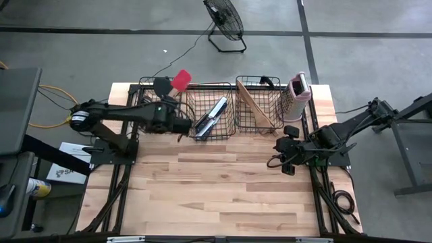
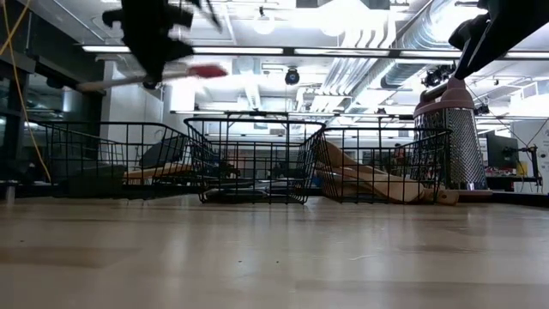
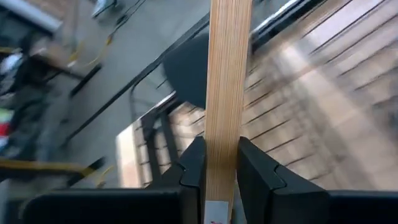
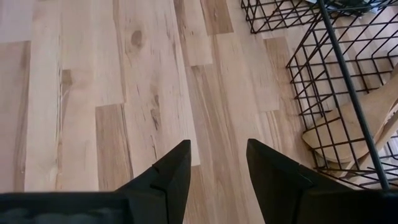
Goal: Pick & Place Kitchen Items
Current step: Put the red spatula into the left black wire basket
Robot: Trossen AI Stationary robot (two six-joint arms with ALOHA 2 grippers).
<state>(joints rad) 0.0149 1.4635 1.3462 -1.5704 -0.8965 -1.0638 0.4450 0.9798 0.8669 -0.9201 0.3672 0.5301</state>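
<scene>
Meanwhile, a red-headed spatula is clenched by its wooden handle in the left gripper, carried above the left basket for dropping; right gripper jaws parked released.

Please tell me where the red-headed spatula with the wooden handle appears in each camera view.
High view: red-headed spatula above the left basket, held by the left hand.
Low view: top left, red head high over the baskets.
Left wrist view: only the wooden handle shows, clamped between the fingers.
Right wrist view: not in it.
Shared landmark: the left basket.
</scene>
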